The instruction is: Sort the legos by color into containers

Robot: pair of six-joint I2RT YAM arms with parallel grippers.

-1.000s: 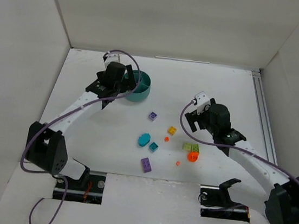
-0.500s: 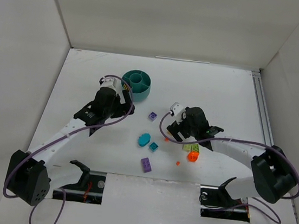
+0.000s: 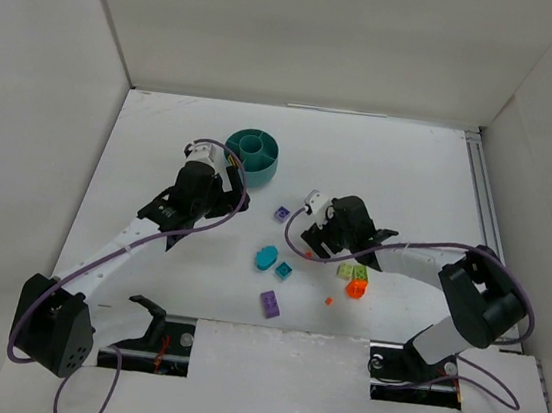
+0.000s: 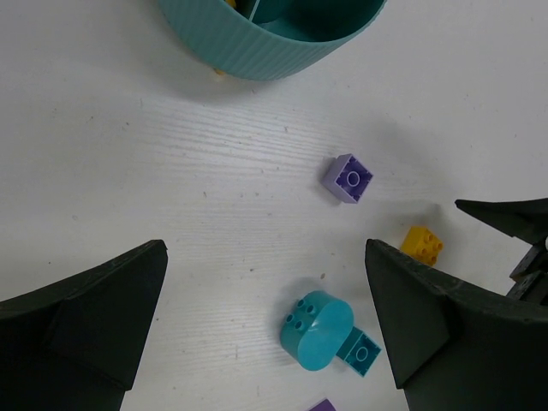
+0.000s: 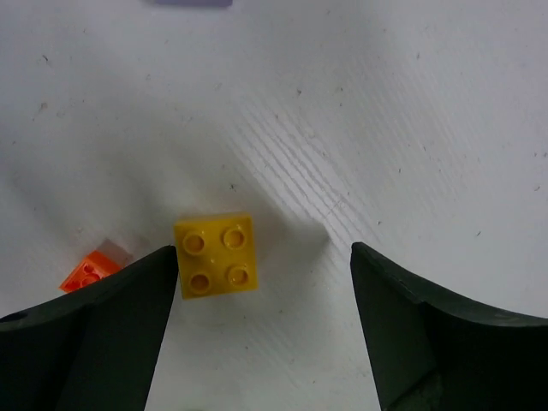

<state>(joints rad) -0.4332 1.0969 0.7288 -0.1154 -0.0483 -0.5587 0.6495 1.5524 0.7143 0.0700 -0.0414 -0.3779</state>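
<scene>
Nearest the front edge of the table (image 3: 430,185) lies a long purple brick (image 3: 269,304), with a tiny orange bit (image 3: 328,301) at its 3 o'clock. Next, an orange round piece (image 3: 355,289) sits against a lime green brick (image 3: 353,271) at its 12 o'clock. Off at their 9 o'clock a teal oval (image 3: 267,257) has a small teal square (image 3: 283,270) just beside it.

The right gripper (image 5: 263,250) hangs low, jaws spread. A yellow brick (image 5: 214,254) rests between them, close to one finger (image 5: 120,317), and a small orange piece (image 5: 90,272) lies just beside it. Farther on is a small purple brick (image 3: 281,213).

The left gripper (image 4: 264,248), jaws wide and holding nothing, hovers at 7 o'clock of the round teal dish (image 3: 260,174). I cannot tell what its centre cup and wedge sections hold.

Loose legos: two purple, two teal, three orange, one yellow, two green.
</scene>
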